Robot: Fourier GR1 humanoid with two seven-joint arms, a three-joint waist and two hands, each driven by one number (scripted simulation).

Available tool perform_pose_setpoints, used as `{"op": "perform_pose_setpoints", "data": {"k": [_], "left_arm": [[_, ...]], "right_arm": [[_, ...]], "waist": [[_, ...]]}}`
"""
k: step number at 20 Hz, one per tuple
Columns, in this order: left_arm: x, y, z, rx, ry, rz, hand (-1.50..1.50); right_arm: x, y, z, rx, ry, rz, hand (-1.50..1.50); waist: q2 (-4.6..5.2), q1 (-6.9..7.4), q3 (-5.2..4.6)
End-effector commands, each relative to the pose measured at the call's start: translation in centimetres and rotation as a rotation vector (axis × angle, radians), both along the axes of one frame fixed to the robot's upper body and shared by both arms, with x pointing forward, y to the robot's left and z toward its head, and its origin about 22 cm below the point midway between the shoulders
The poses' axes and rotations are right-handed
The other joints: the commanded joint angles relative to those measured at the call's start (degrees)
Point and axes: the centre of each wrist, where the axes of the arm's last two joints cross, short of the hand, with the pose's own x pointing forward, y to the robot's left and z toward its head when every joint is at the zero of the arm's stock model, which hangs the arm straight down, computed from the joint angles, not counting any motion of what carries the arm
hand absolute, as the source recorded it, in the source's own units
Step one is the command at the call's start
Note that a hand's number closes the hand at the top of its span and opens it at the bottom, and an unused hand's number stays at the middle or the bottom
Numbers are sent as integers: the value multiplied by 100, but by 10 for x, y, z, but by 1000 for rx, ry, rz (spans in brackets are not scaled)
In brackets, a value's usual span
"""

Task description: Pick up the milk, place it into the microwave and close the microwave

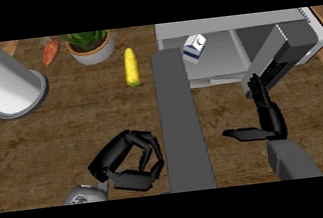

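Black left hand point(129, 161) hung curled, holding nothing, over brown wooden desk point(42, 144). Black right hand point(268, 114) reached out flat, fingers straight, near dark microwave door point(292, 51). White-and-blue milk carton point(195, 48) stood inside open grey box microwave point(223, 33). Yellow corn cob point(131, 67) lay left.

From where I look down, the grey box-shaped microwave point(215, 29) stands at one o'clock, and the white and blue milk carton point(195, 48) stands inside it. The long yellow corn cob point(131, 67) lies at eleven o'clock on the brown wooden counter point(42, 144). Left of it stands the potted green plant point(90, 46), then the orange carrot point(50, 52). The tall white cylinder point(2, 81) stands at ten o'clock.
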Motion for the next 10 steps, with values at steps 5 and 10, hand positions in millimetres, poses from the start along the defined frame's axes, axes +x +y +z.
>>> {"op": "perform_pose_setpoints", "data": {"k": [5, 10], "left_arm": [[-17, -38, -39, 19, 80, -127, 150], [-23, -74, -49, 81, 52, -216, 150]], "right_arm": [[-54, -13, 22, 20, -47, 2, -150], [-93, -36, 52, 9, -82, -28, -150]], "waist": [[-6, -66, -9], [28, -60, -3]]}}
